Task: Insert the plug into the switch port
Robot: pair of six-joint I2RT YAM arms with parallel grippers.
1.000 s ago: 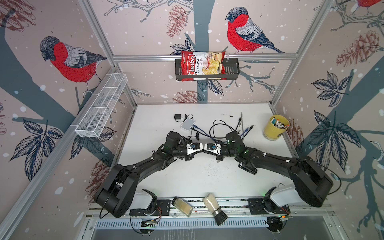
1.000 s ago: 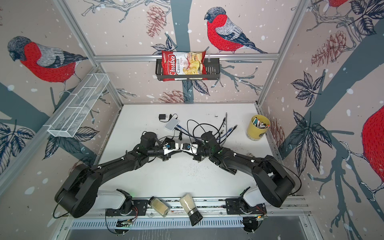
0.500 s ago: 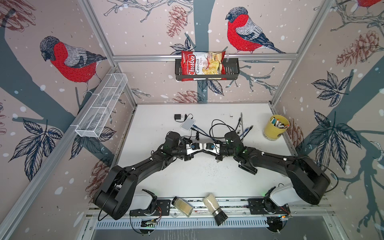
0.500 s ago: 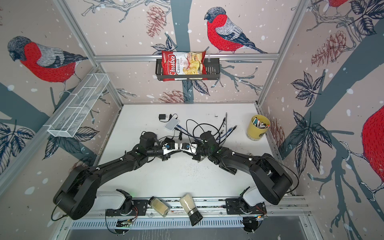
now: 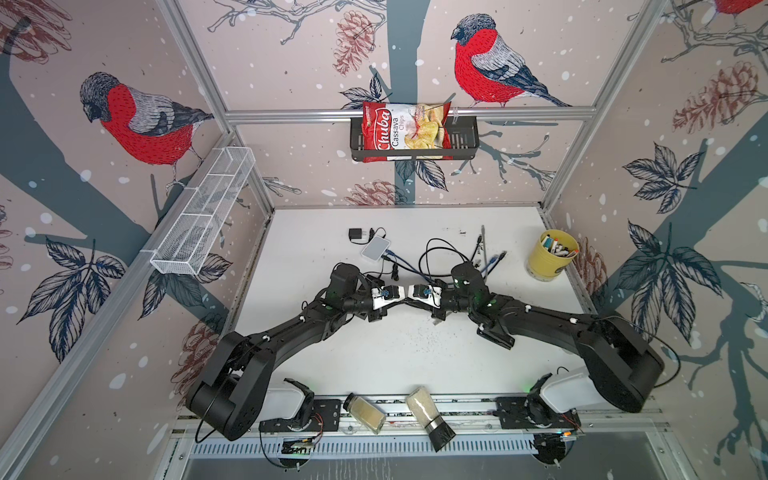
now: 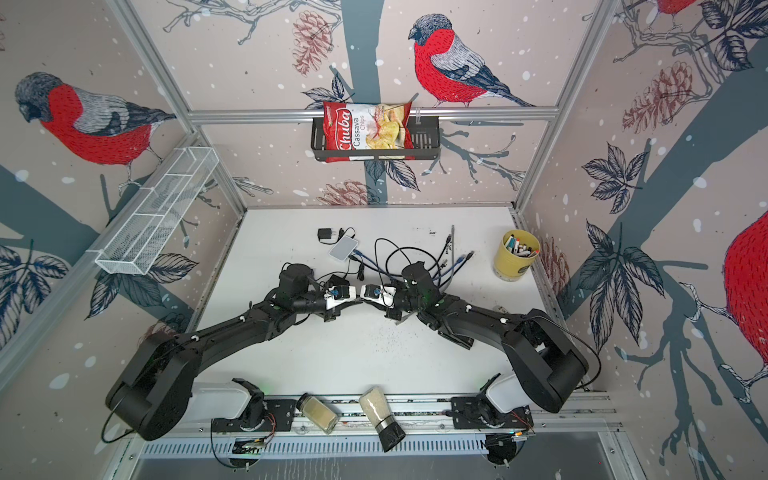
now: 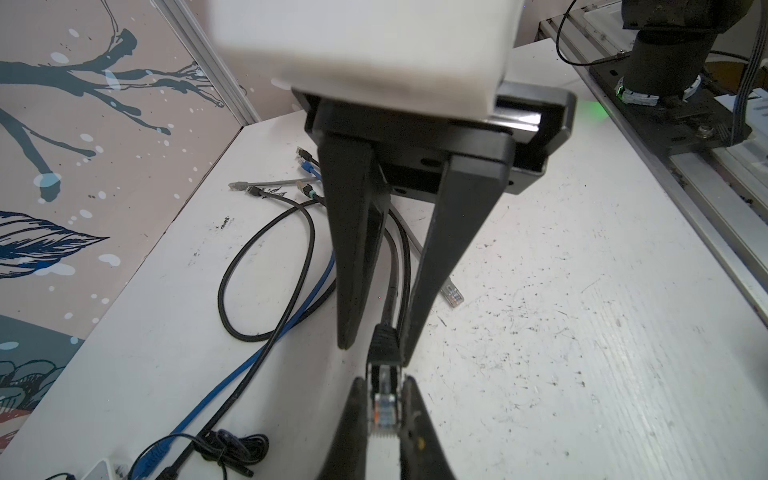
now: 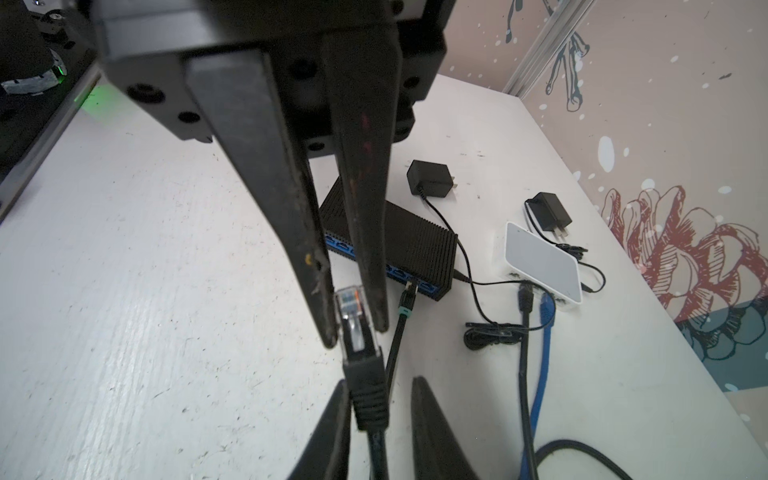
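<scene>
Two grippers faced each other tip to tip over the middle of the one white table (image 5: 415, 353). The left gripper (image 8: 353, 332) pinched the single clear plug (image 8: 349, 303) between its two fingers, holding it above the table near the black switch (image 8: 415, 245). The right gripper (image 8: 380, 382) had its two fingers spread. The plug's black boot (image 8: 368, 395) lay against one finger and stood apart from the other.

Two switches lay on the table: the black one with blue ports, and a white switch (image 8: 540, 262) beside it. One green-collared cable (image 8: 404, 309) sat in the black switch. Two cables, one black cable (image 8: 525, 299) and one blue cable (image 8: 547, 309), sat in the white one. Two black power adapters (image 8: 430, 178) lay beyond the switches.

In both top views one yellow cup (image 5: 550, 257) of markers stood near the table's right edge. Two jars (image 5: 365, 413) lay on the front rail. One chips bag (image 5: 405, 131) sat in one black basket (image 5: 465, 141) on the back wall.
</scene>
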